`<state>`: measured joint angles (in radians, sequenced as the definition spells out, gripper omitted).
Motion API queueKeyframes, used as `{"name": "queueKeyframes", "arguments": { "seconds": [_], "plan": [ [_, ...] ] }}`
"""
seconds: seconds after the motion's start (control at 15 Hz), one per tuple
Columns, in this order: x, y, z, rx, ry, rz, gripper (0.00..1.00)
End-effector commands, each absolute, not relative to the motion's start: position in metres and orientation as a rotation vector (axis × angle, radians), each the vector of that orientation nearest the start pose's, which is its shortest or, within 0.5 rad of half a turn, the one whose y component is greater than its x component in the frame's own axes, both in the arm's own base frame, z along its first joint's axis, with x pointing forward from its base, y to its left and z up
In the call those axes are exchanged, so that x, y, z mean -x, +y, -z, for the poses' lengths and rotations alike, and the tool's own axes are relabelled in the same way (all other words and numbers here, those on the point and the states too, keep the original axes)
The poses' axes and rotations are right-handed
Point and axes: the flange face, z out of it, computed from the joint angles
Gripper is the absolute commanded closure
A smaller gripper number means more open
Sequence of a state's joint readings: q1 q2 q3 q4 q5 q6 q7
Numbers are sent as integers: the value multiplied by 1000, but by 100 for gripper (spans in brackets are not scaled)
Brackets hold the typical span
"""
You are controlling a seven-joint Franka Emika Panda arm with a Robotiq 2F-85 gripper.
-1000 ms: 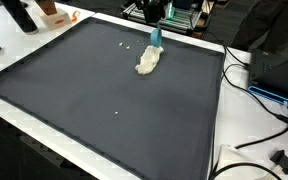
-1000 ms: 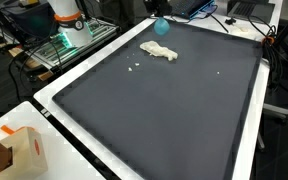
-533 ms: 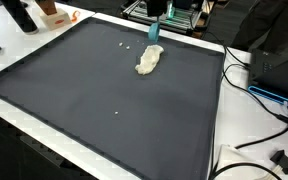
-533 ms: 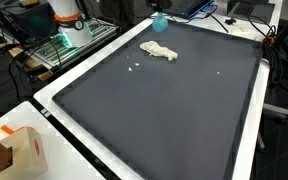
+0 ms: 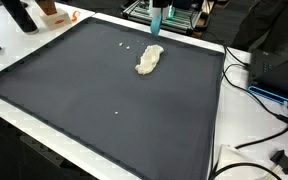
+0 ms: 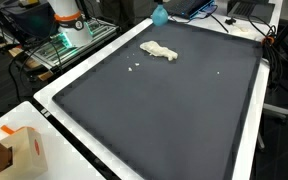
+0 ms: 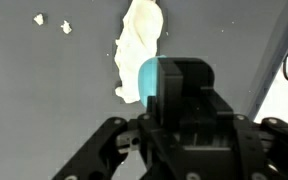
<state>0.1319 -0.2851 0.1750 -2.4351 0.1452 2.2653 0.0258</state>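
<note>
A cream, lumpy piece lies on the black mat near its far edge. My gripper hangs above that edge, lifted off the lump, and is shut on a small teal object. In the wrist view the teal object shows beside a black finger, with the cream piece on the mat below it. Small cream crumbs lie close to the lump.
An orange-and-white box stands off one corner of the mat. Cables and a black plug lie beside the mat's edge. A rack with gear stands behind. A white speck sits mid-mat.
The gripper has risen and drawn back toward the mat's far edge, carrying the teal object away from the cream lump. The lump and crumbs stayed put.
</note>
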Motion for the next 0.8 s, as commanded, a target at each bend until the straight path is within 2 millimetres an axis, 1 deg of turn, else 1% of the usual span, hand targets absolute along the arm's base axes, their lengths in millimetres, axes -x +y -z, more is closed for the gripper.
{"name": "queueKeyframes", "arguments": {
  "seconds": [0.0,0.07,0.13,0.27,0.53,0.6,0.73],
  "plan": [
    [-423,152,-434,3084,-307,132,75],
    [-422,154,-437,3089,-327,137,75],
    [-429,151,-428,3055,-318,140,50],
    [-428,154,-432,3056,-333,145,50],
    [-427,154,-433,3057,-335,143,50],
    [-427,154,-433,3057,-335,142,75],
    [-431,137,-430,2953,-366,122,75]
  ]
}}
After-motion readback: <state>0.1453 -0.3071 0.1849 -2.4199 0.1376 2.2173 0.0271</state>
